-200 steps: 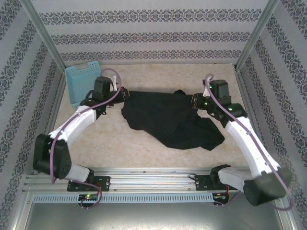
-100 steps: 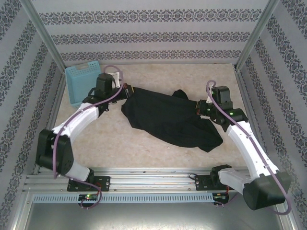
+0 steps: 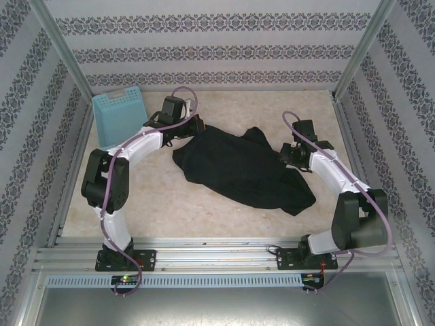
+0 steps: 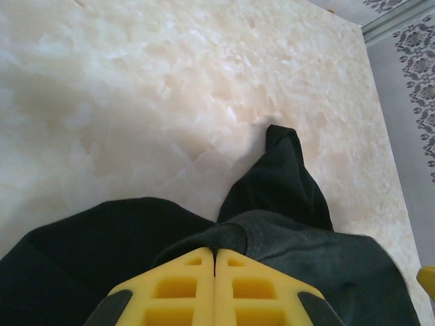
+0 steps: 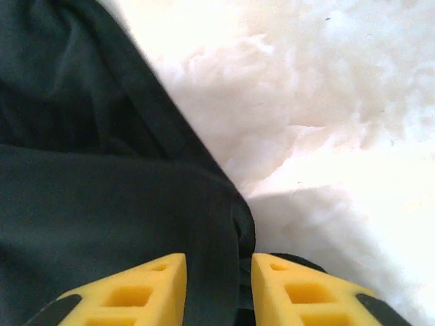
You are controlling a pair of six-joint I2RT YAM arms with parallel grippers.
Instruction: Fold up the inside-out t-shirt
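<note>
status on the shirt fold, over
Left gripper shut on shirt edge. Right gripper open, cloth between its fingers. Cloth crumpled mid-table, not yet folded. Basket far left, not in the way.

Black t-shirt [image 3: 238,170] is just a floppy, crumpled heap, lying diagonally across the middle of the counter [image 3: 170,210]. Its far-left corner is stretched out and the near-right end is bunched up.

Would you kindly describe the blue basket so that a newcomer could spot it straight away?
Start from the pale marbled table inside the patterned walls and go to its far left corner. There sits the basket: light blue slotted plastic, rigid and square-edged, unlike the floppy black t-shirt lying mid-table.
</note>
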